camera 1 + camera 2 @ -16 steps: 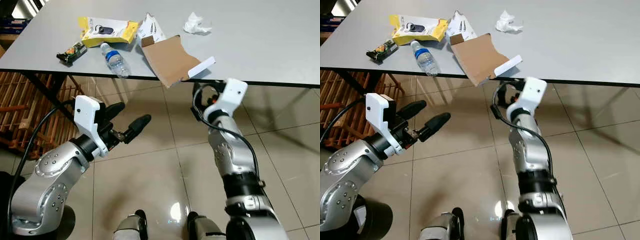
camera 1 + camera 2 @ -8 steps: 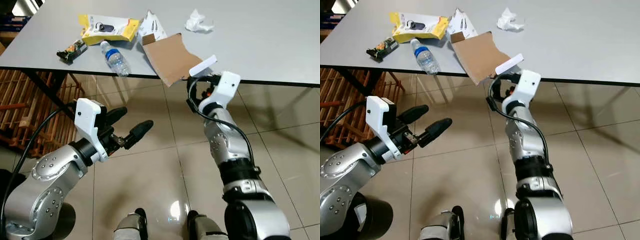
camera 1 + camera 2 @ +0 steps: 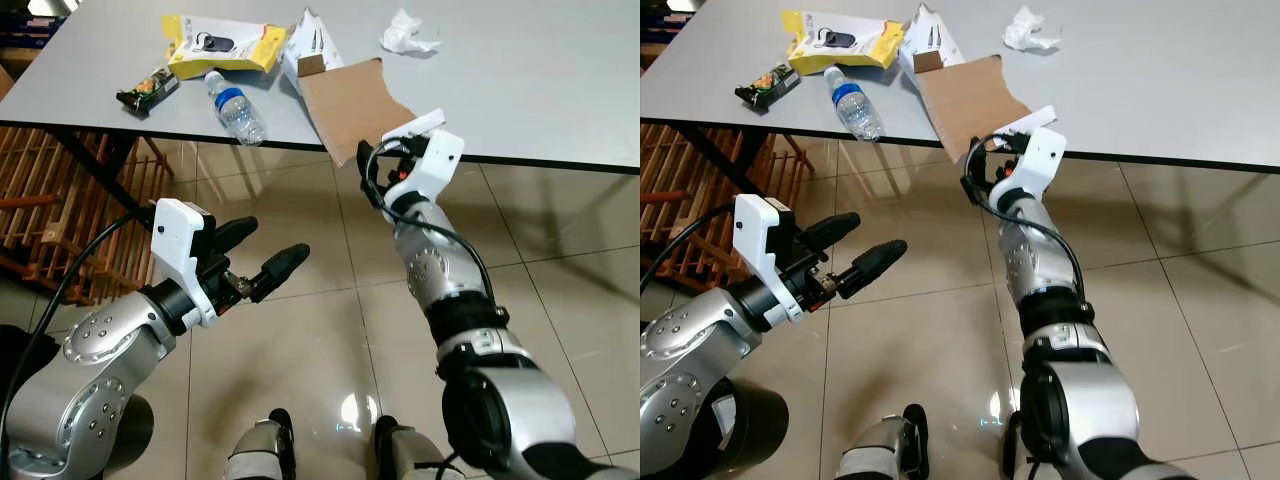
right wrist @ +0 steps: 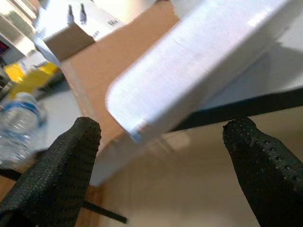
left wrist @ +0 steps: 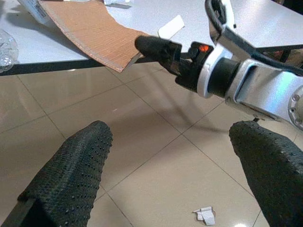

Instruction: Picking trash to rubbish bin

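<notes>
On the grey table (image 3: 540,90) lie a brown cardboard sheet (image 3: 355,100) overhanging the front edge, a flat white strip (image 3: 418,124) on its corner, a plastic bottle (image 3: 235,105), a yellow package (image 3: 220,45), a snack wrapper (image 3: 145,90), a white box (image 3: 315,45) and a crumpled tissue (image 3: 408,32). My right gripper (image 4: 161,161) is open just below the table edge, its fingers pointing up at the white strip (image 4: 199,61) and the cardboard (image 4: 104,85). My left gripper (image 3: 275,238) hovers open and empty over the floor, lower left of the table.
A wooden rack (image 3: 60,200) and a black table leg (image 3: 110,165) stand under the table's left side. Glossy floor tiles (image 3: 330,330) spread below, with a small white scrap (image 5: 204,215) lying on them. A dark round container (image 3: 750,430) sits at my lower left.
My right gripper has moved level, closer to the white strip and cardboard. The left arm has barely moved.
</notes>
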You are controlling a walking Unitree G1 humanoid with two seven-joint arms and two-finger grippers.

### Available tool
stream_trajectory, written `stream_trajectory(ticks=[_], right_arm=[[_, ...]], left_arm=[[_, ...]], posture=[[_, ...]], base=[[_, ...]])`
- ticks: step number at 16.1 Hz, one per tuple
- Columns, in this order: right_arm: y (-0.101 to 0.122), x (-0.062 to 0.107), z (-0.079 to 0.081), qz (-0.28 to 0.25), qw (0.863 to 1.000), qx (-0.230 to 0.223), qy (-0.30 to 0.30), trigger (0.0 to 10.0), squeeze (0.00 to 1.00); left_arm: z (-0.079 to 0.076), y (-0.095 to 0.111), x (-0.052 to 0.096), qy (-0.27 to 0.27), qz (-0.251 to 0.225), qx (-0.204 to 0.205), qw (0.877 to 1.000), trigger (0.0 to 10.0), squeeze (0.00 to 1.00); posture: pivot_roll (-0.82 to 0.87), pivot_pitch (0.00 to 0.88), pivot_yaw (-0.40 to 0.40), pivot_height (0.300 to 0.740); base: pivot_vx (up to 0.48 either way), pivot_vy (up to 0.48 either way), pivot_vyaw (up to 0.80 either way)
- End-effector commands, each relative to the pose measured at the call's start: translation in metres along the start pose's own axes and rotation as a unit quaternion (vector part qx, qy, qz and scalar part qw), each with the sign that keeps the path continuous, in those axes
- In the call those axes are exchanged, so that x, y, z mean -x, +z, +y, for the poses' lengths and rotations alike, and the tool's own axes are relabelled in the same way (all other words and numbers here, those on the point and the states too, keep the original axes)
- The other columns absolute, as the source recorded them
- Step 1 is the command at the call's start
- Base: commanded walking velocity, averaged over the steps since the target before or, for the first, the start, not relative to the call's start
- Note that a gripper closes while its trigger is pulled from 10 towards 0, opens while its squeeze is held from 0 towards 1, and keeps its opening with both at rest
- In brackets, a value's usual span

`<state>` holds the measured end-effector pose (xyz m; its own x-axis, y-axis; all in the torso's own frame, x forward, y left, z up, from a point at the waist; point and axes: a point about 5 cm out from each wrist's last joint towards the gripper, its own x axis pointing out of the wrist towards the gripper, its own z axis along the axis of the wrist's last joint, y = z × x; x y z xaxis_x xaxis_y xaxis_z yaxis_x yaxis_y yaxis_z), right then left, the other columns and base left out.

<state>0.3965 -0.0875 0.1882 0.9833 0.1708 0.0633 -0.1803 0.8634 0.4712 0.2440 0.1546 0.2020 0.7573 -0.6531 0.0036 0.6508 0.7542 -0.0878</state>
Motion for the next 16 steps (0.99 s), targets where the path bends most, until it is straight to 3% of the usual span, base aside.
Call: stream_trajectory(ticks=[1,6,7,8,16], right_arm=[[-0.001,-0.003,0.007,-0.001,1.0,-0.028,0.013,10.0,0.0],[0.006,-0.009,0.013,-0.014,0.998,-0.056,0.027,10.0,0.0],[0.007,-0.01,0.013,-0.016,0.998,-0.06,0.026,6.6,0.0],[0.008,-0.011,0.013,-0.018,0.997,-0.065,0.028,0.0,0.0],[0.01,-0.013,0.013,-0.027,0.997,-0.073,0.023,0.0,0.0]], left_arm=[[-0.003,-0.001,0.003,-0.003,0.009,-0.001,1.0,10.0,0.0],[-0.004,-0.001,0.002,-0.005,0.01,-0.003,1.0,10.0,0.0],[-0.004,-0.001,0.002,-0.005,0.011,-0.004,1.0,10.0,0.0],[-0.004,-0.001,0.002,-0.005,0.011,-0.004,1.0,10.0,0.0],[-0.004,-0.001,0.002,-0.007,0.013,-0.009,1.0,10.0,0.0]], posture=[[0.19,0.299,0.087,0.74],[0.19,0.298,0.091,0.74],[0.19,0.299,0.092,0.74],[0.19,0.299,0.092,0.74],[0.2,0.302,0.093,0.74]], base=[[0.0,0.0,0.0],[0.0,0.0,0.0],[0.0,0.0,0.0],[0.0,0.0,0.0],[0.0,0.0,0.0]])
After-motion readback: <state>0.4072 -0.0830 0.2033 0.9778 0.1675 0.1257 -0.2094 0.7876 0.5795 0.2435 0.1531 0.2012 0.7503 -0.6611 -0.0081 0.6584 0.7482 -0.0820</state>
